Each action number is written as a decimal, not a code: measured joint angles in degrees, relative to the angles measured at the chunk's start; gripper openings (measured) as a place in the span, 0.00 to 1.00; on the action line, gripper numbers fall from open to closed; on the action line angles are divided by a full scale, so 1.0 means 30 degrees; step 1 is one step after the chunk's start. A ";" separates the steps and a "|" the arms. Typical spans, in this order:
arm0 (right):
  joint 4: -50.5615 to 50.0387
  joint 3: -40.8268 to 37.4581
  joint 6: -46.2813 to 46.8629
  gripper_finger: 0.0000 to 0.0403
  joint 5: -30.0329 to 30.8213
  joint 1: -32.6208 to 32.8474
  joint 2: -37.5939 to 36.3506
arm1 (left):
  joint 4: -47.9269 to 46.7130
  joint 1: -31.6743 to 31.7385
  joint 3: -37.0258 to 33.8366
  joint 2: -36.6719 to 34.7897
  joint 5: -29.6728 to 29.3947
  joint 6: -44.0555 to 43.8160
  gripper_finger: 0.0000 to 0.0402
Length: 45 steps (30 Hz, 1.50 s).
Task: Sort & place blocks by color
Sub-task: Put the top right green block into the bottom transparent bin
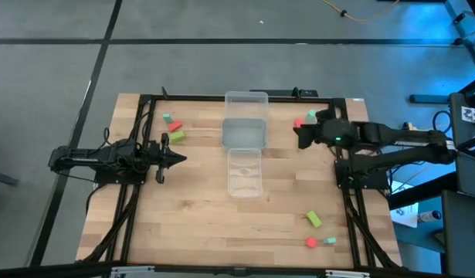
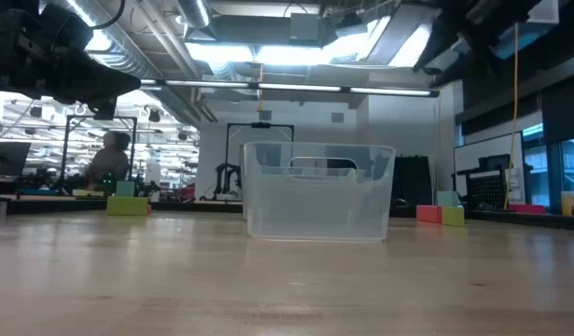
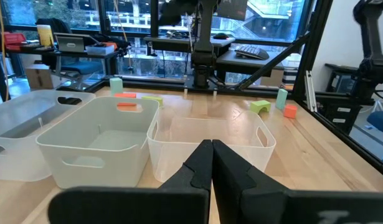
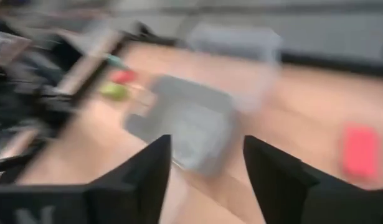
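Right hand [image 1: 299,136] open, near red block [image 1: 298,123].

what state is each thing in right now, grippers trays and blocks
left gripper: shut, empty, hovering at the table's left side
right gripper: open, empty, over the far right of the table
three clear trays: upright, in a row down the middle; no blocks visible in them
blocks at far left: loose on the table
red block by right gripper: loose on the table
blocks at near right: loose, unsorted

left gripper [image 1: 178,159] closed, right gripper [image 1: 297,133] parted
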 joint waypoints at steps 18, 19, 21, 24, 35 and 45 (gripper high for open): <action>-0.1871 -0.2438 0.7506 0.60 -0.2823 -0.5107 0.8320 | 0.0001 -0.0006 -0.0001 0.0007 -0.0005 0.0000 0.00; -0.1066 -0.2836 0.7458 0.60 -0.3171 -0.5305 0.8540 | -0.0005 -0.0001 0.0006 0.0000 -0.0006 -0.0006 0.00; 0.0534 -0.3571 0.7365 0.59 -0.3874 -0.5471 0.8931 | 0.0001 -0.0006 -0.0001 0.0000 0.0000 -0.0007 0.00; 0.1727 -0.4390 0.6961 0.57 -0.3854 -0.5470 0.9338 | -0.0004 -0.0004 0.0004 0.0007 -0.0007 0.0000 0.00; 0.3430 -0.6407 0.6998 0.52 -0.2904 -0.5465 0.9638 | 0.0001 -0.0005 0.0001 0.0002 -0.0007 0.0000 0.00; 0.2939 -0.6832 0.5959 0.20 -0.2795 -0.5465 0.9393 | 0.0001 0.0001 0.0001 0.0007 0.0000 -0.0006 0.00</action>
